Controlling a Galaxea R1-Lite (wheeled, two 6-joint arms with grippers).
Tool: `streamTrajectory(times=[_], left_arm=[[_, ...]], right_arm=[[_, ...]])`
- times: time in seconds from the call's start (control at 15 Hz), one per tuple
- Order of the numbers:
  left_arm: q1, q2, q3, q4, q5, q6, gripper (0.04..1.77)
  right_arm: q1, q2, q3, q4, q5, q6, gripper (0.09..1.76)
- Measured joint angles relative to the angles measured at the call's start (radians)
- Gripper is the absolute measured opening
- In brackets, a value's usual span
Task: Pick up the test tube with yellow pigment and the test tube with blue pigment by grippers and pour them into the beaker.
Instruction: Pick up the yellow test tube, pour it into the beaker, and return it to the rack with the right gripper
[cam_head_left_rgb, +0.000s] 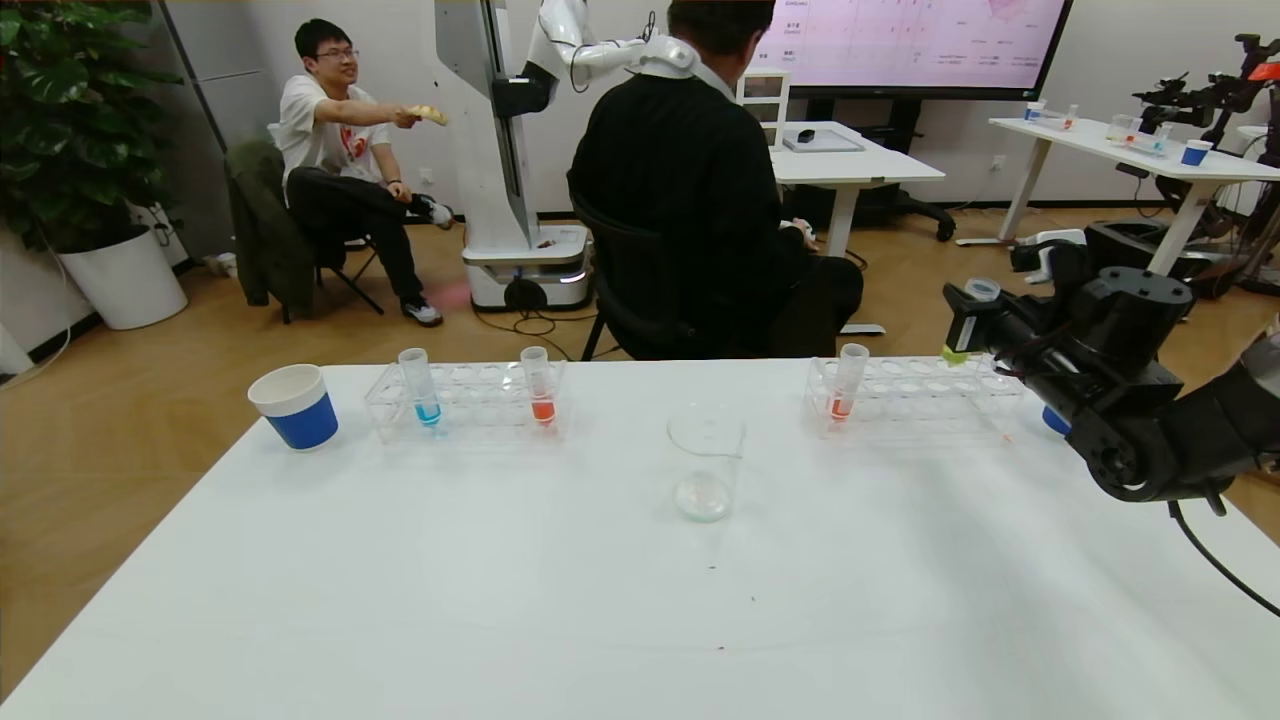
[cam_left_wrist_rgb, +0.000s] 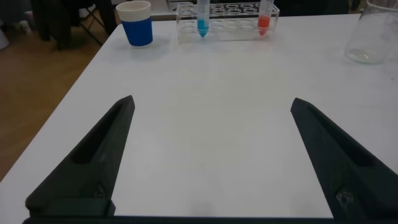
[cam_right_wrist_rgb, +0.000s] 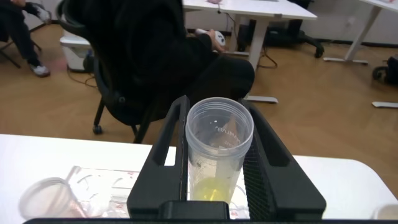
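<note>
Head view, room: we've got a big open stretch of white table (cam_head_left_rgb: 520, 600) in front of the beaker (cam_head_left_rgb: 706, 462), with racks and cup lined up along the far edge.
Head view, right arm: our right gripper (cam_head_left_rgb: 958, 335) hangs over the right end of the right rack (cam_head_left_rgb: 915, 395), near the table's right edge, holding the test tube with yellow pigment (cam_head_left_rgb: 975, 320) lifted above it.
Head view, containers: the beaker sits mid-table between the racks, looks empty. The left rack (cam_head_left_rgb: 465, 398) has the test tube with blue pigment (cam_head_left_rgb: 420, 387) upright, plus an orange-red tube (cam_head_left_rgb: 538, 385); another orange-red tube (cam_head_left_rgb: 848, 382) stands in the right rack. A blue-and-white paper cup (cam_head_left_rgb: 294, 405) is just left of the left rack.
Left wrist view: our left gripper (cam_left_wrist_rgb: 211, 158) hovers low over bare table, fingers (cam_left_wrist_rgb: 93, 162) spread wide with nothing between them. Cup, left rack and beaker edge are well ahead of it.
Right wrist view: fingers (cam_right_wrist_rgb: 158, 162) clamped on both sides of the yellow tube, mouth open toward the camera, yellow liquid pooled at the bottom.
Writing: there's faint embossed lettering inside the tube wall, we can't read it.
</note>
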Motion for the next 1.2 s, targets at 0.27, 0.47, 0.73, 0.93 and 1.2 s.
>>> streamTrajectory(times=[0.27,0.47,0.73,0.93,1.2], left_arm=[[0.0,0.0,0.0,0.0,0.0,0.0,1.75],[0.0,0.0,0.0,0.0,0.0,0.0,1.75],[0.0,0.0,0.0,0.0,0.0,0.0,1.75],[0.0,0.0,0.0,0.0,0.0,0.0,1.75],[0.0,0.0,0.0,0.0,0.0,0.0,1.75]], right_arm=[[0.103,-0.022,-0.117,0.097,0.019,-0.088,0.51],[0.209,-0.026,-0.158,0.099,0.079,-0.15,0.51],[0.326,-0.011,-0.212,0.083,0.177,-0.287,0.51],[0.373,0.023,-0.224,0.022,0.26,-0.379,0.51],[0.375,0.048,-0.173,-0.05,0.477,-0.572,0.51]])
